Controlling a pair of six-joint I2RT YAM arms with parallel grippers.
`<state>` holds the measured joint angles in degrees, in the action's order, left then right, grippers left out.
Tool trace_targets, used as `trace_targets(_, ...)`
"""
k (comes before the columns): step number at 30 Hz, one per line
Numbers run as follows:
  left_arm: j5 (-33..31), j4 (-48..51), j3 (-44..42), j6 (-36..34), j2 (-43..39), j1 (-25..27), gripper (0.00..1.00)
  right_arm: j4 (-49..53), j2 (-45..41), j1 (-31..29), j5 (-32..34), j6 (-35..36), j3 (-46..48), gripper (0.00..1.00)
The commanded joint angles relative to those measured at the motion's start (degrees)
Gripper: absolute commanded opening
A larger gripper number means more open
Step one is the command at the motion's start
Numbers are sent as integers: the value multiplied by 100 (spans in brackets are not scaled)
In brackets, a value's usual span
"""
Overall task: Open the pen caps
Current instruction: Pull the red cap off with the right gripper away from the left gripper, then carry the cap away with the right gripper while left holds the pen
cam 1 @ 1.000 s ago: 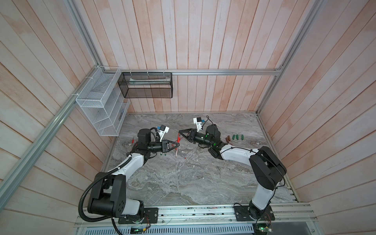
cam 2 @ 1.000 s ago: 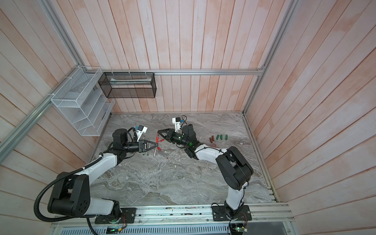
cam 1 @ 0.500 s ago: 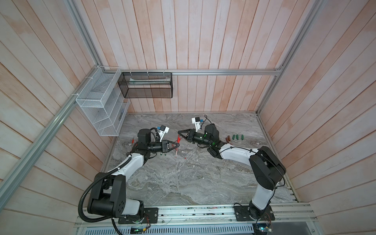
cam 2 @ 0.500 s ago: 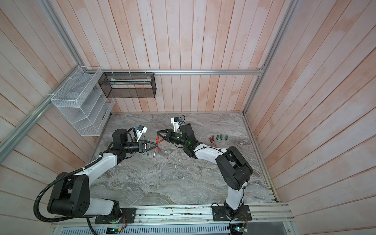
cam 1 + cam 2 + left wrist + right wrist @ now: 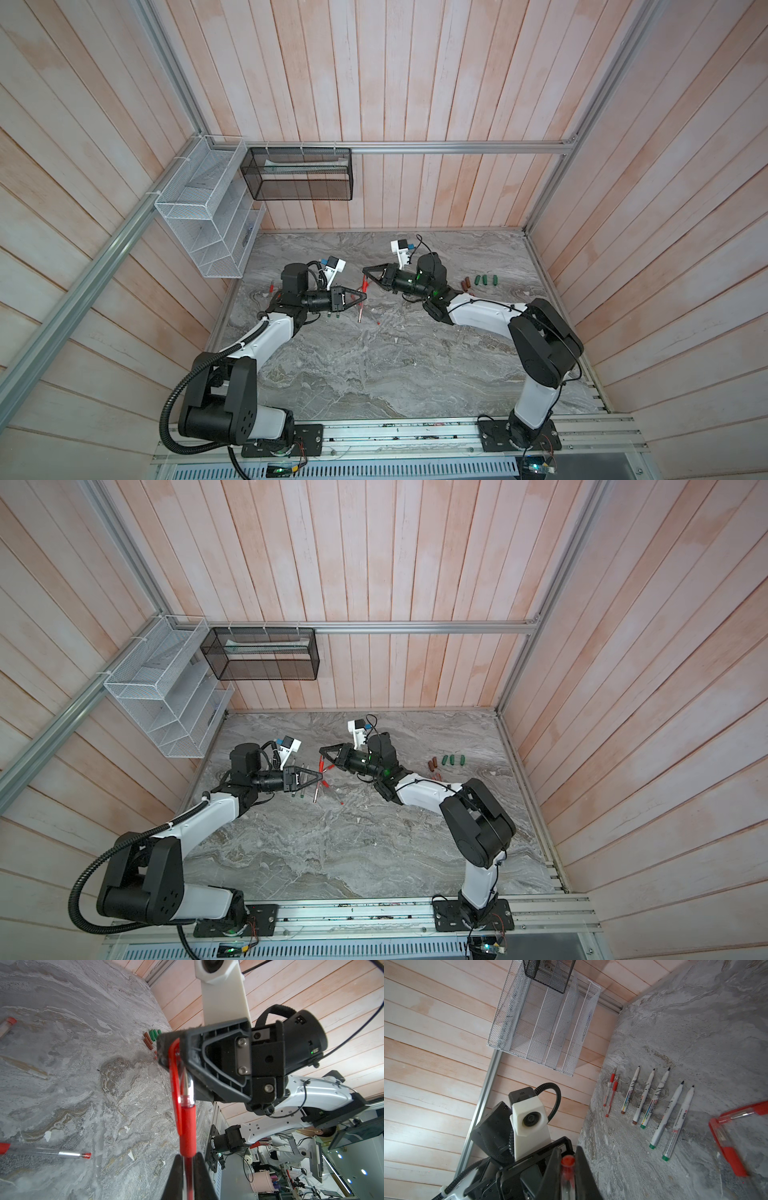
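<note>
Gripping a slim red gel pen point(image 5: 187, 1126) by its barrel with the left fingers point(image 5: 201, 1180), shut tight, clear of the grey marbled table point(image 5: 374, 374). Pinching its translucent red clip cap point(image 5: 173, 1072) with the right fingers point(image 5: 207, 1032), closed on the cap's far end. Not yet clear of the silver tip in the left wrist view, so judged mid-pull at most. Well along overall, going by five white marker pens point(image 5: 658, 1093) lying bare-tipped in a row on the table, with two uncapped red pens point(image 5: 611, 1093) just beside them. Well apart, by the right arm, counting a row of chunky brown and green marker caps point(image 5: 482, 279), small red caps point(image 5: 436, 776) near. Left to do: freeing this cap and setting it down. Cannot tell whether the clear pen point(image 5: 52, 1152) lying nearby counts as finished.
</note>
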<state>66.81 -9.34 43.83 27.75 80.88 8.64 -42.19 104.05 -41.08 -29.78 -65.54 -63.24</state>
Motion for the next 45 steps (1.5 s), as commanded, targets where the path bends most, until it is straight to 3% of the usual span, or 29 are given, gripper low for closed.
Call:
trace_targets(1,38,-227,64,-165,-121,34,0,180,97,-91,-101,-7,-133,1)
trace_targets(6,-3,-100,14,-277,-177,54,0,318,-19,193,-63,33,-325,0)
trace_targets(11,-42,-147,-374,-362,-448,209,0,792,104,941,-130,190,-1335,0)
trace_targets(14,-16,-191,-624,-384,-681,351,0,563,100,1263,12,16,-1507,0)
trace_targets(26,-111,-307,-729,-327,-688,334,0,-465,-252,1643,327,-653,-866,0)
trace_targets(39,-194,-186,-691,-457,-702,355,0,-434,-607,1864,389,-460,-392,0)
trace_targets(45,-226,-266,-624,-338,-687,207,0,-53,-972,1842,477,-21,-9,0)
